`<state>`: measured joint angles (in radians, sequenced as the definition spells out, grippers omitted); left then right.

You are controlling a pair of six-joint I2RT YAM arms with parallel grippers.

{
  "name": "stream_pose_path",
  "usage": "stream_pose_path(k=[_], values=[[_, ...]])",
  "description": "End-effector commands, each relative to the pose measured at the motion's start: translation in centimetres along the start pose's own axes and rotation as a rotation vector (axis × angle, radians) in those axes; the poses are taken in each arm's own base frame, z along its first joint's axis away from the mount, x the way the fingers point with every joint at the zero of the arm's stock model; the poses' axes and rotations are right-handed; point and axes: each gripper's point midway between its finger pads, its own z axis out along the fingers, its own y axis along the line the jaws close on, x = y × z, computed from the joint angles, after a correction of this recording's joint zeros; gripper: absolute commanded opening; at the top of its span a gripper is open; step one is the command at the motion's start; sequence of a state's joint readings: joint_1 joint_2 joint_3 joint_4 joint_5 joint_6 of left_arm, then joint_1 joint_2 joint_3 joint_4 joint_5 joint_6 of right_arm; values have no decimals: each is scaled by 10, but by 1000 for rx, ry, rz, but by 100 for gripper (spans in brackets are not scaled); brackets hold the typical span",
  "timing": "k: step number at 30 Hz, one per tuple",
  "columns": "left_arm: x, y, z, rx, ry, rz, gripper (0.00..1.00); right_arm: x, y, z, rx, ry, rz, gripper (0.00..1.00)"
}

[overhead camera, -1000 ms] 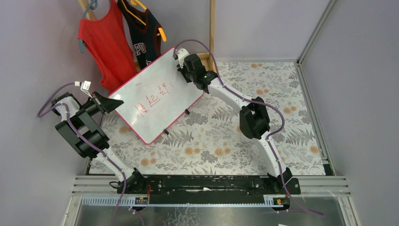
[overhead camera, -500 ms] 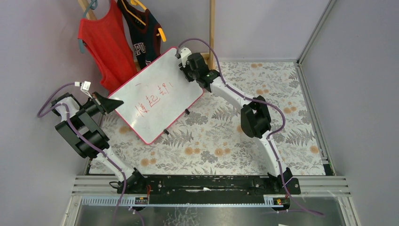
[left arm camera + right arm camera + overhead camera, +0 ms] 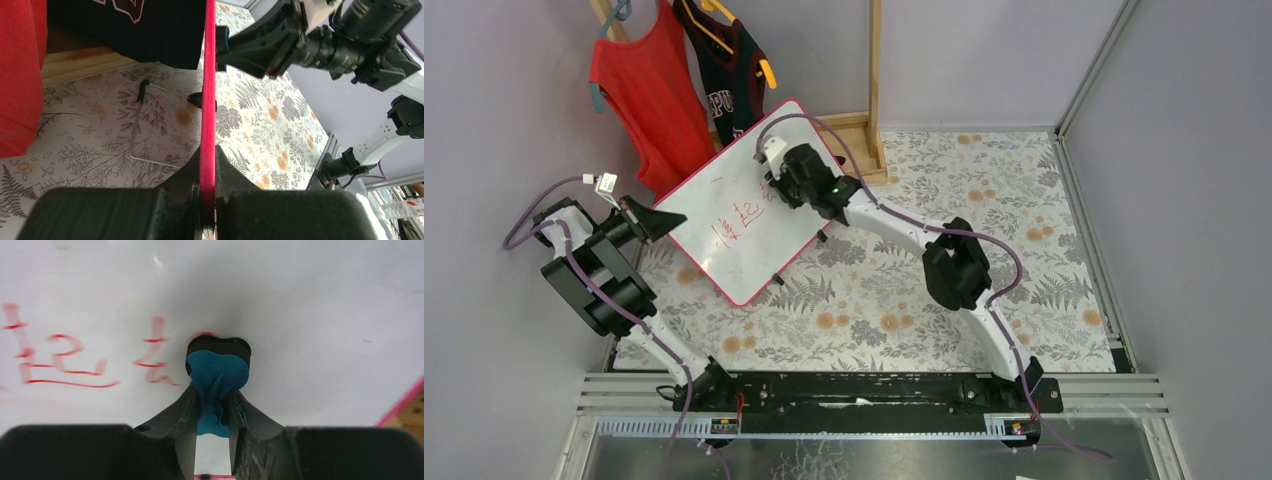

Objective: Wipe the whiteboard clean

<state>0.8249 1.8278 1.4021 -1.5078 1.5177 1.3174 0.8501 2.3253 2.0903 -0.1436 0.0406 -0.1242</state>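
Two arms are bolted at the near edge behind a ribbed aluminium rail. Past it the table has a matte floral cloth with a fern and orange-flower print.

Near left: the left gripper is black with wedge-shaped jaws, clamped tight on the left rim of the whiteboard. The left wrist view shows the pink-red frame edge-on, pinched between the fingers with no gap visible.

The board stands tilted on small black feet at the far left of the cloth, set diagonal to the table edges. It has rounded corners and a glossy white face.

Further in: the right gripper is over the board's upper middle, jaws almost fully closed on a blue eraser. The eraser has a soft, crumpled-looking blue body and a black pad at the front. The pad is against the board face, at the end of the red handwriting.

The characters are blurry in the wrist view and too small to read overhead. The overhead view also loses the right end of the writing under the gripper.

On the back side of the board a thin bent wire prop rests on the cloth. Farthest back are a wooden stand, a red tank top and a dark jersey on hangers, cut off at the top of the frame.
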Motion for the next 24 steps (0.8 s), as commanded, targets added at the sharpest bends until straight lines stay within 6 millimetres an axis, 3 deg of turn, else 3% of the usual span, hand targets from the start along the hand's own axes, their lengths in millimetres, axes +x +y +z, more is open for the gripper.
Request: stream_pose_path(k=[1, 5, 8, 16, 24], values=[[29, 19, -9, -47, 129, 65, 0, -43, 82, -22, -173, -106, -49, 0], [29, 19, -9, -47, 130, 66, 0, -52, 99, -29, -190, -128, -64, 0], [30, 19, -9, -46, 130, 64, 0, -55, 91, -28, -150, -132, -81, 0], [32, 19, -9, -45, 132, 66, 0, -39, 29, -11, 9, -84, -78, 0], [31, 18, -10, -51, 141, 77, 0, -47, -44, -15, 128, -115, 12, 0]])
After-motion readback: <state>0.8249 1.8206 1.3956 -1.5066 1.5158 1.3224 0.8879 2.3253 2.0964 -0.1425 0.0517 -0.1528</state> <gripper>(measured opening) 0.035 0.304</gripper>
